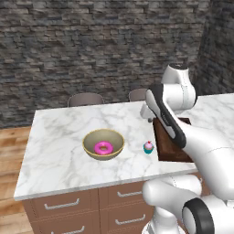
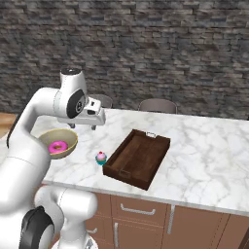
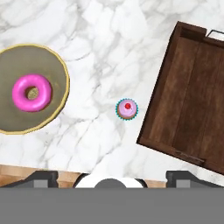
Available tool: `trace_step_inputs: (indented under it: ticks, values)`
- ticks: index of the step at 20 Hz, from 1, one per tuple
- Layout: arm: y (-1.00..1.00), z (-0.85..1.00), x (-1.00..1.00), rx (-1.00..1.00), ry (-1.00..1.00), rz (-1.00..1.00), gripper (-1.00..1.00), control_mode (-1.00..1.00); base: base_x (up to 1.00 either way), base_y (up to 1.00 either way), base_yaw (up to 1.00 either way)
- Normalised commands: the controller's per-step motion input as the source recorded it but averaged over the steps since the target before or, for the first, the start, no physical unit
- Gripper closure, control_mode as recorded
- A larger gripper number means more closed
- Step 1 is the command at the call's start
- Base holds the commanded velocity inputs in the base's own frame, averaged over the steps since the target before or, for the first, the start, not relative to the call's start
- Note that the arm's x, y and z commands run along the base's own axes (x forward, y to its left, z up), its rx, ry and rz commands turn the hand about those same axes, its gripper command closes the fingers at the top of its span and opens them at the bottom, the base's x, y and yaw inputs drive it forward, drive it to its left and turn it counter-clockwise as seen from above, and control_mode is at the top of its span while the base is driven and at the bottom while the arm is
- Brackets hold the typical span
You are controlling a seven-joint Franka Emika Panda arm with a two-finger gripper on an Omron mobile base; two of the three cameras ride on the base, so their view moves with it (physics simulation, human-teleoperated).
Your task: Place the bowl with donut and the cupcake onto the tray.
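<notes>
Tool point(image 2: 94, 127) above the desk, its grip unreadable.
In our hand view the cupcake point(image 3: 127, 109) stands on bare marble desk point(image 3: 105, 48), bowl point(image 3: 57, 65) at 9 o'clock holding the donut point(image 3: 31, 92), tray point(image 3: 188, 92) at 3 o'clock, cut off by the frame. The arm hides part of the tray from the left. We cannot tell whether the tool is released or clenched; we read no writing.

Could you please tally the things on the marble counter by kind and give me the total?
Bowl: 1, tan, standing on the counter
Donut: 1, pink, lying inside the bowl
Cupcake: 1, teal wrapper, pink frosting, between bowl and tray
Tray: 1, dark brown wood, nothing on it
Total: 4 things
</notes>
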Motion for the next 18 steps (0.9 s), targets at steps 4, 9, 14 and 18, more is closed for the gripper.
trace_step_inputs:
  ticks: [4,9,14,18]
  values:
    - [-0.06,-0.50,-0.10,0.00,0.00,0.13,-1.00,-1.00,0.00,0.00,0.00]
    - [-0.07,-0.48,-0.01,-0.04,0.00,0.22,-1.00,-1.00,0.00,0.00,0.00]
    - [0.00,-0.45,0.00,-0.07,0.00,0.18,-1.00,-1.00,0.00,0.00,0.00]
    - [0.00,-0.43,0.00,-0.06,0.00,0.13,-1.00,-1.00,0.00,0.00,0.00]
